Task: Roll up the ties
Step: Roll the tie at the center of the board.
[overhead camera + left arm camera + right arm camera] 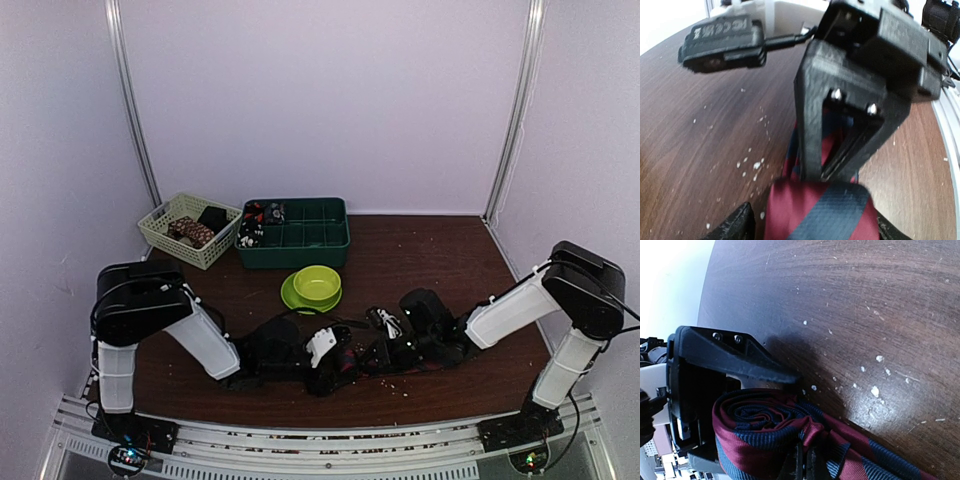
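A tie (760,427) with red and navy diagonal stripes lies on the brown table, one end wound into a tight roll. My right gripper (807,465) is shut on the tie right beside the roll, and the loose length trails off to the lower right. In the left wrist view the roll (815,210) sits between the spread fingers (735,226) of my left gripper (812,227), which is open, with wood showing beside the left finger. The right arm's fingers (840,140) come down onto the tie beside the roll from above. From the top both grippers (325,360) (385,350) meet at the table's front centre.
A lime-green bowl on a plate (316,286) stands just behind the grippers. Farther back are a dark green compartment tray (300,245) and a pale woven basket (160,228), both holding dark rolled items. White crumbs (874,391) dot the wood.
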